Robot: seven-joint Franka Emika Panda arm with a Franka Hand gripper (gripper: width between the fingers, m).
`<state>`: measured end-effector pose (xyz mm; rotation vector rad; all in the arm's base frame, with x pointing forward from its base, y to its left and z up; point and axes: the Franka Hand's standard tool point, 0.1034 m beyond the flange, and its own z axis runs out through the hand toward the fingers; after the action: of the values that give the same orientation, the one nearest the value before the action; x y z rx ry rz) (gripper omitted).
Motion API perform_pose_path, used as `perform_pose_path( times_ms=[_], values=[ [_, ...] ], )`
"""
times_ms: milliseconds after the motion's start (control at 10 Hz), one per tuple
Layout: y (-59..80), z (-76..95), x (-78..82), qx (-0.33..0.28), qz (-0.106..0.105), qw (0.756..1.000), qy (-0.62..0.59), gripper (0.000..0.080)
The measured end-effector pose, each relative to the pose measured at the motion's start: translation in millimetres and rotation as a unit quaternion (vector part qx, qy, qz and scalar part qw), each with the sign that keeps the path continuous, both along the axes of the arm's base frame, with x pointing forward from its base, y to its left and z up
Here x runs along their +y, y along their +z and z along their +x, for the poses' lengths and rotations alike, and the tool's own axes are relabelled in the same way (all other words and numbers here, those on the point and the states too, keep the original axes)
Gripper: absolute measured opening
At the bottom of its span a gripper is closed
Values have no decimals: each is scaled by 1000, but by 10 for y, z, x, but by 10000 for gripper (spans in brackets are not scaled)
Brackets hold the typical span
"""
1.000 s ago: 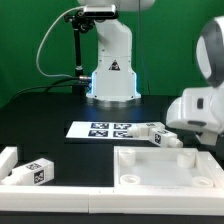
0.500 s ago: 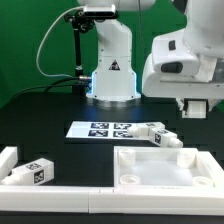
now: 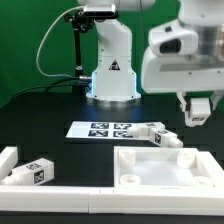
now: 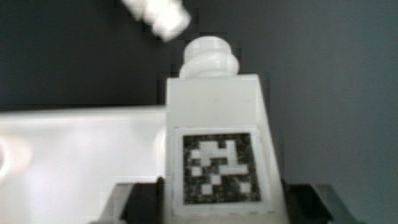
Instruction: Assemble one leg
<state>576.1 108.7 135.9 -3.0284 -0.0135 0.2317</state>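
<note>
— Pincer [image 3: 197,110] state?
— Clamped on the leg [image 4: 217,130], tag facing the wrist camera, peg end pointing away; it hung in the air above the worktop's [image 3: 40,110] edge on the exterior view's right.
— Which step?
— Carrying, I judged. Next it needed the peg lined up over a corner socket of the white panel [image 3: 150,153], then a straight descent.

leg [image 4: 217,110]: lower end cut by frame edge, tag [image 4: 217,165] clearly visible (wrist view)
hand [image 4: 217,205]: fingers mostly out of frame
panel [image 3: 165,175]: clipped by exterior view's right edge
arm [image 3: 185,50]: clipped at exterior view's top and right
white piece [image 4: 157,14]: blurred, cropped, unidentifiable
</note>
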Motion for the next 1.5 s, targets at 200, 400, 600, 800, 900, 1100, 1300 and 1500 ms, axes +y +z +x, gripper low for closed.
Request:
perform_pose_path(
  times_ms=[200, 400, 600, 800, 900, 1100, 1300, 1500],
  values=[
    [37, 195, 60, -100, 1, 995, 5, 285],
    [14, 203, 34, -171, -1, 985, -1, 285],
    [-91, 255, -66, -245, -9, 969, 14, 285],
    [-11, 598, -174, -324, -21, 945, 40, 285],
    [30, 717, -129, -366, -23, 929, 44, 285],
    [30, 704, -170, -427, -30, 903, 39, 285],
    [-46, 678, -158, -405, -28, 913, 42, 286],
    [-171, 633, -146, -388, -28, 920, 44, 287]
  ],
)
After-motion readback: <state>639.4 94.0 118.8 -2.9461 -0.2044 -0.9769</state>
